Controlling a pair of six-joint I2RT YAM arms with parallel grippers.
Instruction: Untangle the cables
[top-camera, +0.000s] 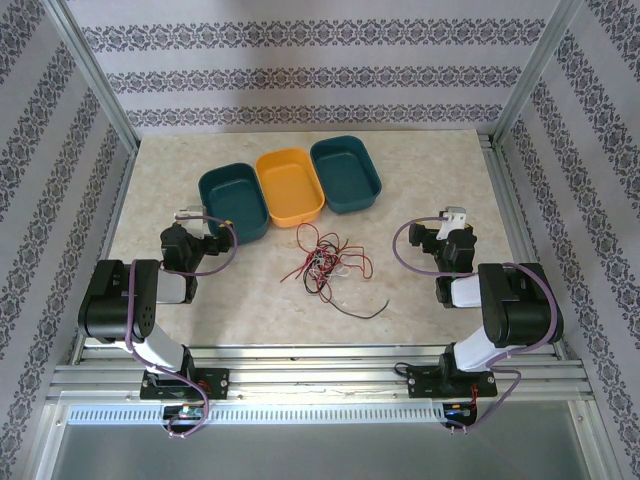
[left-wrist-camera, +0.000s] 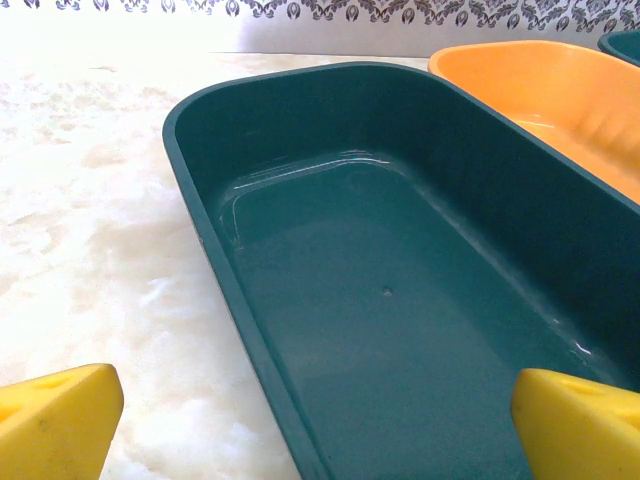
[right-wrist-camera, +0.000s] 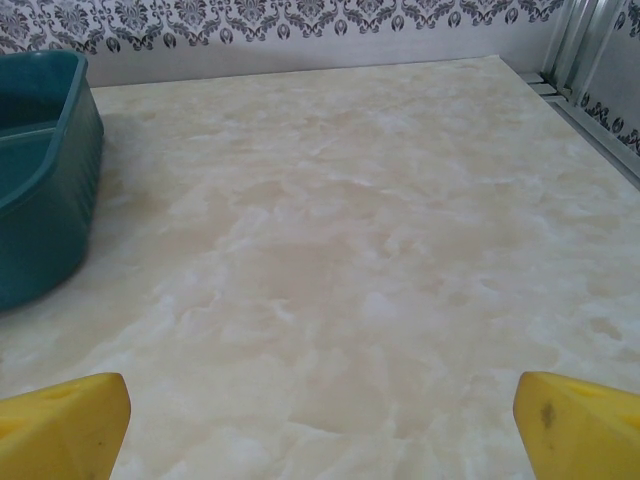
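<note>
1. the cables (top-camera: 325, 262) lie in a loose tangle of red, black and white strands near the middle of the worktop (top-camera: 430, 170). they sit on the near side of the left teal tray (top-camera: 233, 200), the orange tray (top-camera: 290, 185) and the right teal tray (top-camera: 346, 173), and touch none of them.
2. the left fingers (left-wrist-camera: 60, 415) are spread wide with nothing between them. they point toward the far wall, over the near end of the left teal tray.
3. the right fingers (right-wrist-camera: 60, 420) are spread just as wide and are just as empty. they point over bare worktop, with the right teal tray off to their left.
4. from above, we see the tangle between the two arms. it is to the right of the left fingers, to the left of the right fingers, and a little nearer the arm bases than either pair of fingertips.
5. we judge that either arm must turn inward and draw back a little to get its fingers over the strands.
6. the bundle's long axis runs slantwise, from far left to near right. one black strand (top-camera: 360, 315) trails out of it on the right arm's side.
7. both arms look about equally near the knot itself. the right arm is nearer that loose strand, so we would expect it to take the strand while the left arm holds the bundle.
</note>
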